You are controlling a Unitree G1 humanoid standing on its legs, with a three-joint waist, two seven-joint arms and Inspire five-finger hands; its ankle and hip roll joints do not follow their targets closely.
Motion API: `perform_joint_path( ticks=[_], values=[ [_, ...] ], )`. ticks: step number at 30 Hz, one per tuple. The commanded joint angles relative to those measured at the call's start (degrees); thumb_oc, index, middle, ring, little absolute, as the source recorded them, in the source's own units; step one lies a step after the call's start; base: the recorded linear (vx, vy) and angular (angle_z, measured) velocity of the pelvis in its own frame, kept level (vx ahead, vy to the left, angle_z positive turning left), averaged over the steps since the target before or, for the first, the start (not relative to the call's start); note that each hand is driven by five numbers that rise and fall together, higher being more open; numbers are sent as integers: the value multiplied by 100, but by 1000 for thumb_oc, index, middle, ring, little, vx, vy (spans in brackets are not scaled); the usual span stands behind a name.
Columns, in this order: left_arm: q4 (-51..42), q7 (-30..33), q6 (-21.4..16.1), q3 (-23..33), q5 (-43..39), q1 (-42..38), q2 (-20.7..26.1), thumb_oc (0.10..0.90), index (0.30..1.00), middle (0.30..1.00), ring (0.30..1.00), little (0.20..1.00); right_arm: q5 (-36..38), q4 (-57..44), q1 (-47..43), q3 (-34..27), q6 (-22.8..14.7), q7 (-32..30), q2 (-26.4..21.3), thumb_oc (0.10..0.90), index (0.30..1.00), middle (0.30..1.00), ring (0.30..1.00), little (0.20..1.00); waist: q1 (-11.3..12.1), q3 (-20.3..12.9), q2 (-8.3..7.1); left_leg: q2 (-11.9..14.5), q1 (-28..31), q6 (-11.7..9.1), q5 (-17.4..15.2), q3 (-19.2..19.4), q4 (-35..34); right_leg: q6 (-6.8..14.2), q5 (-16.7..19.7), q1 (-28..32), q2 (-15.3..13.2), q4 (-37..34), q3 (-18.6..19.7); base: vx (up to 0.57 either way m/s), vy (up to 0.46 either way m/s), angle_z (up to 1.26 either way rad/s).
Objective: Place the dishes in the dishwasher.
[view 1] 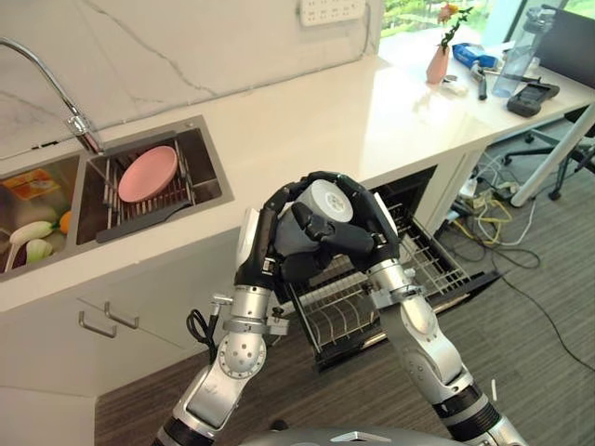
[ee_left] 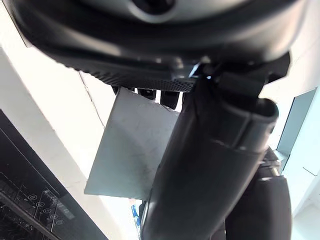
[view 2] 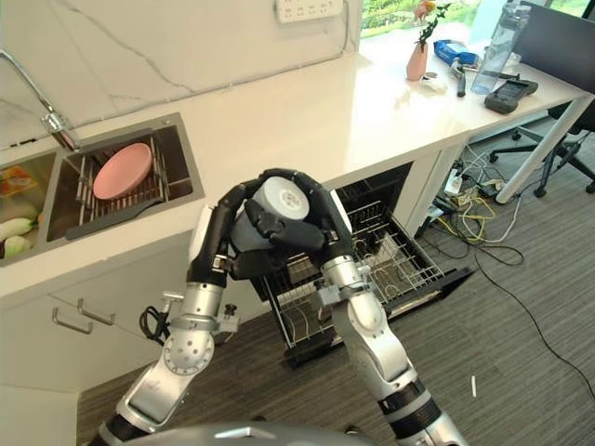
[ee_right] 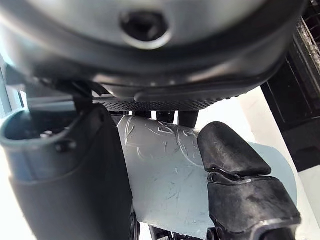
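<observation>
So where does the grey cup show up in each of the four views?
Left eye: cup at centre, both hands wrapped round it, above the dishwasher rack.
Right eye: cup left of centre, same grasp.
Left wrist: pale wall past fingers.
Right wrist: embossed wall under thumb.
Shared landmark: the rack.

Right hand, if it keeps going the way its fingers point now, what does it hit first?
The grey cup: the right hand is curled round it already, with the left hand cupping the other side. Past the cup it would likely meet that hand.
</observation>
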Motion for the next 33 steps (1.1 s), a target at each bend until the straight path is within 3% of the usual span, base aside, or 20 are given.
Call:
perform_joint_path(
  ticks=[1,9,27,33],
  values=[
    [-77,765,-212,1428,-853,74,274,800,900,900,900,900,271,-830,-217,-1860,-1851,-718,436,400,300,300,300,300,54,-418,-468,546,-117,-429,122,55,11,581,165,91,-834,56,-350,14,5,3],
    [76,681,-179,1452,-957,231,275,800,900,900,900,900,-101,-847,-325,-2170,-1895,-1095,219,400,300,300,300,300,92,-388,-515,545,-146,-430,122,5,11,572,145,101,-808,56,-364,1,4,3],
    [208,1021,-175,1691,-1152,295,152,800,900,900,900,900,246,-866,-256,-2509,-2069,-1072,304,400,300,300,300,300,89,-412,-567,549,-123,-422,108,-16,11,556,113,134,-788,56,-373,0,2,2],
    [338,1005,-185,1830,-1054,374,187,800,900,900,900,900,-71,-461,-207,-2432,-1680,-1048,102,400,300,300,300,300,132,-384,-587,524,-127,-402,107,-39,11,555,122,161,-796,56,-412,0,0,0]
  ],
)
